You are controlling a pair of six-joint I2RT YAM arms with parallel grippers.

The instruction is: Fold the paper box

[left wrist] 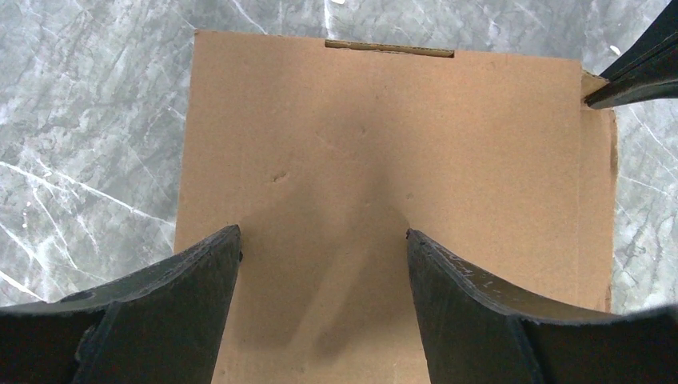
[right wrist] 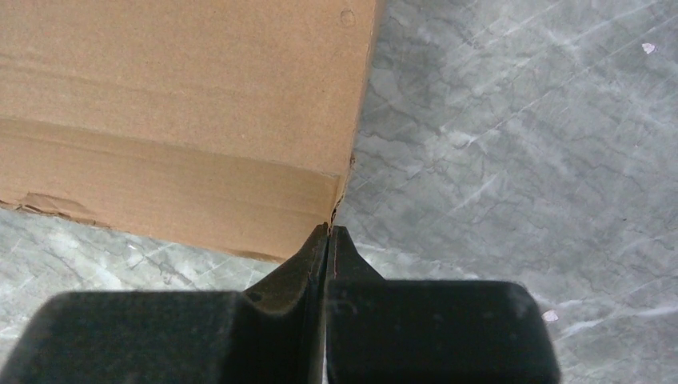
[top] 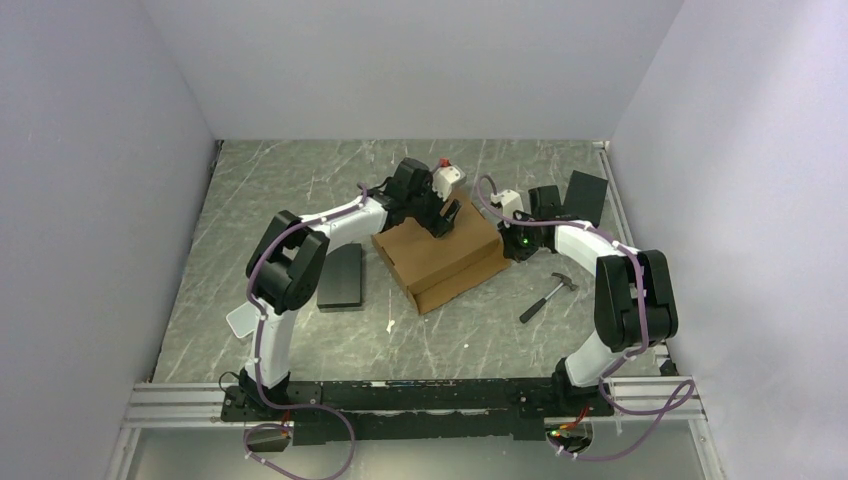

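Note:
The paper box lies closed in the middle of the table, a flat brown cardboard mailer with its lid down. My left gripper hovers over the far part of the lid. In the left wrist view its jaws stand open above the bare lid, with nothing between them. My right gripper is at the box's right corner. In the right wrist view it is shut, its tips touching the corner edge of the box. The right gripper's dark fingers also show at that corner in the left wrist view.
A black rectangular block lies left of the box. A hammer lies to the box's right, near the right arm. Another black flat piece sits at the back right by the wall. The table top is grey marble.

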